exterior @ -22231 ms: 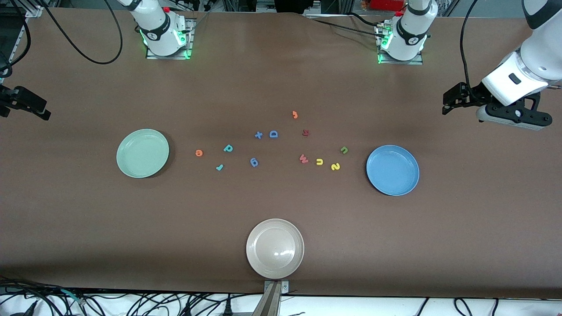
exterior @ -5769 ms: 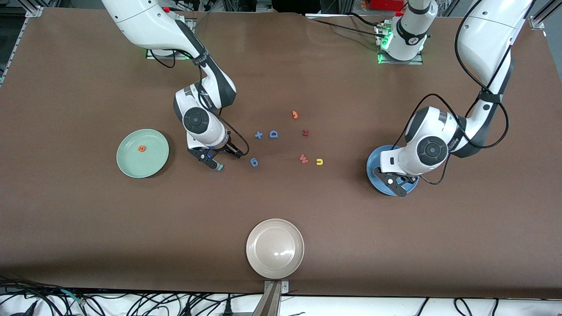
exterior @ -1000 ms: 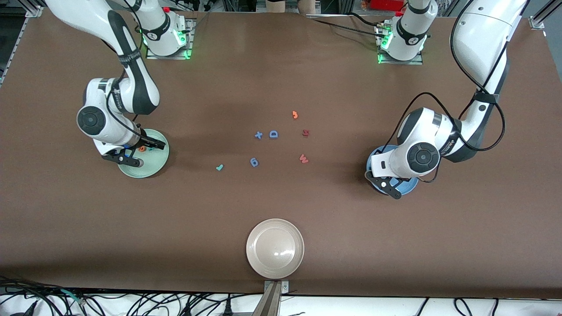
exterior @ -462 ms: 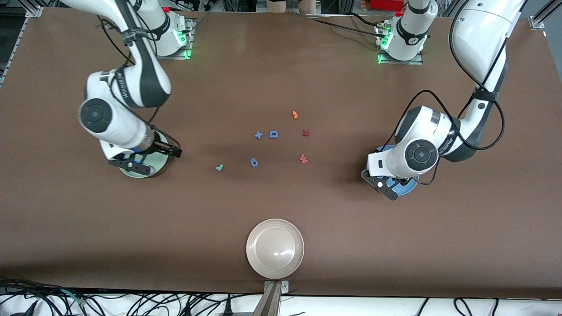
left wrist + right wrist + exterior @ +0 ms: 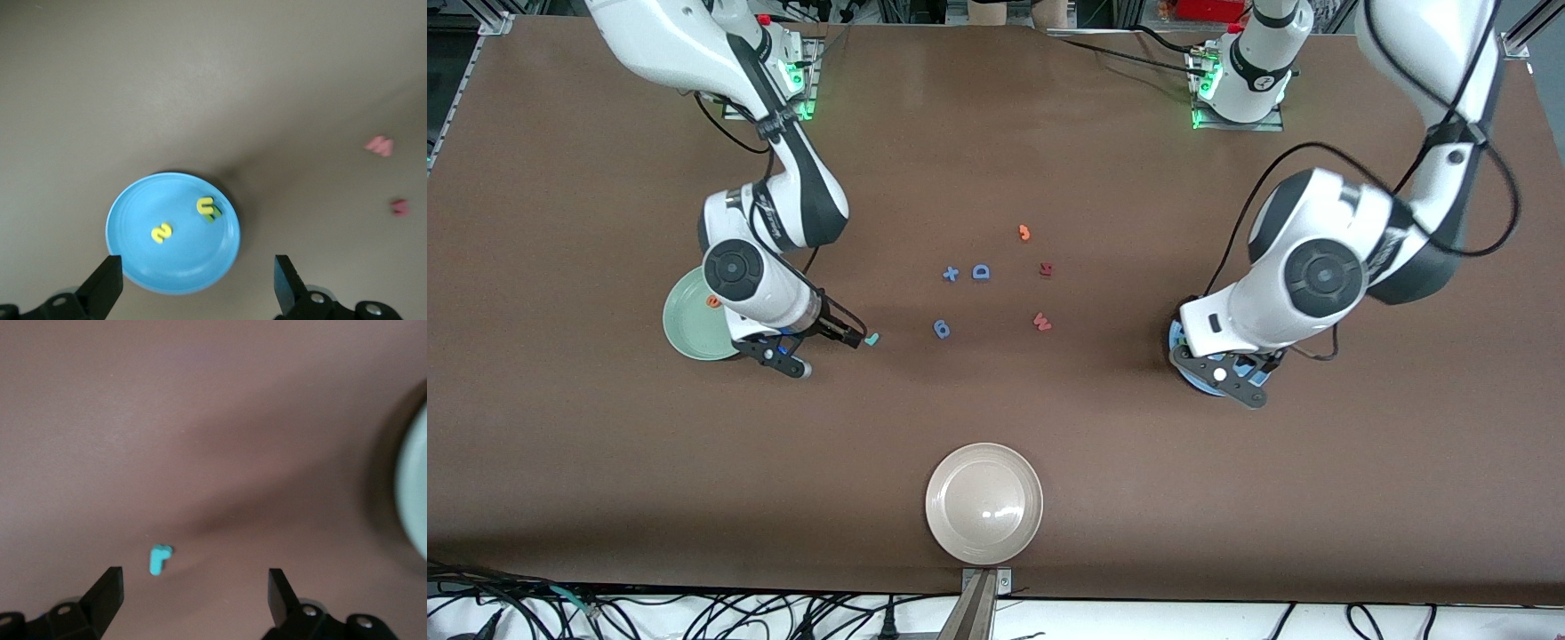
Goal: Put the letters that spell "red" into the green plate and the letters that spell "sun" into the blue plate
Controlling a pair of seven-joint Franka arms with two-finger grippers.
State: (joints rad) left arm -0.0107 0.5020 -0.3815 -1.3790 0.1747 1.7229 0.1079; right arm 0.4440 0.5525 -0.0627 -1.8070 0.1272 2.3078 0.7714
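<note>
The small teal "r" (image 5: 872, 339) (image 5: 159, 559) lies on the brown table. Just short of it, toward the green plate (image 5: 687, 331), my right gripper (image 5: 831, 356) (image 5: 195, 597) hangs open and empty. That plate (image 5: 415, 495) is half covered by the right arm, and the orange "e" (image 5: 713, 301) shows on it. Above the blue plate (image 5: 1179, 342) (image 5: 179, 267), my left gripper (image 5: 1232, 378) (image 5: 197, 290) is open and empty. In that plate lie the yellow "2" (image 5: 161, 233) and the yellow "u" (image 5: 205, 205) partly on the olive "n" (image 5: 214, 215).
A beige plate (image 5: 983, 504) stands near the front edge. Mid-table lie a blue "D" (image 5: 981, 272), a blue plus sign (image 5: 951, 274), a blue "6" shape (image 5: 942, 330), an orange hook (image 5: 1024, 233), a red "W" (image 5: 1041, 322) and a dark red piece (image 5: 1046, 268).
My right gripper has left the green plate and travelled toward the teal "r". The left gripper has stayed open and come down over the blue plate.
</note>
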